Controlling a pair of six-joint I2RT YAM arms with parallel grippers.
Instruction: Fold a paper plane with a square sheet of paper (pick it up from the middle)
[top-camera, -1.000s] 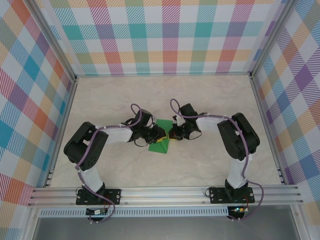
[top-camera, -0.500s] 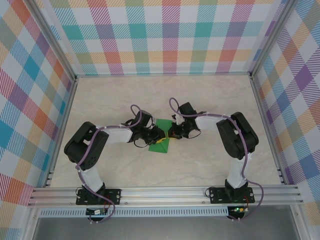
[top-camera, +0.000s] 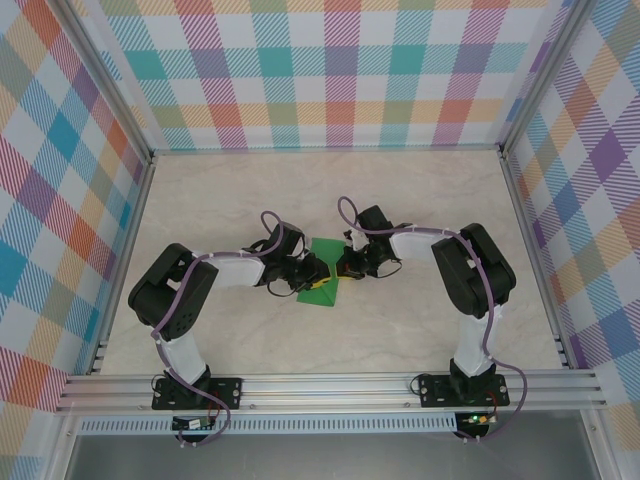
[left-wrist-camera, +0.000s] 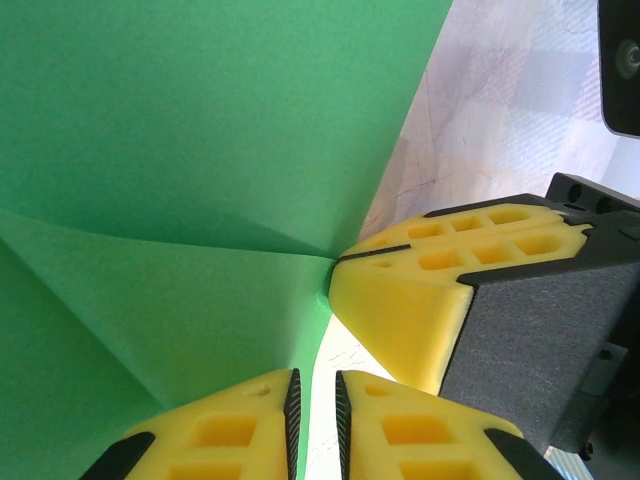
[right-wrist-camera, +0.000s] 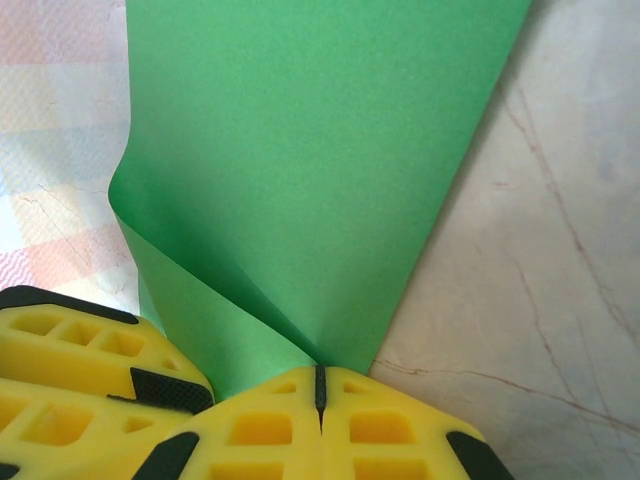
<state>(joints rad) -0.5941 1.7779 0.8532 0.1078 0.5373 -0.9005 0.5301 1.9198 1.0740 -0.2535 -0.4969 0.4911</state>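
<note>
I judge an early fold is in hand. My right hand (right-wrist-camera: 318, 378) is pinched shut on a corner of the square sheet of paper (right-wrist-camera: 300, 170), creased, on the counter (right-wrist-camera: 560, 260). My left hand (left-wrist-camera: 317, 390) stands barely parted beside it (gripping or not, I cannot tell). Next, that corner wants laying over squarely.

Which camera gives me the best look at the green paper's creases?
Left wrist: the green paper is close up, its creases plainly meeting at the right end effector. Right wrist shows a smooth face and a curled edge; top external shows just a small green patch, creases unreadable.
</note>
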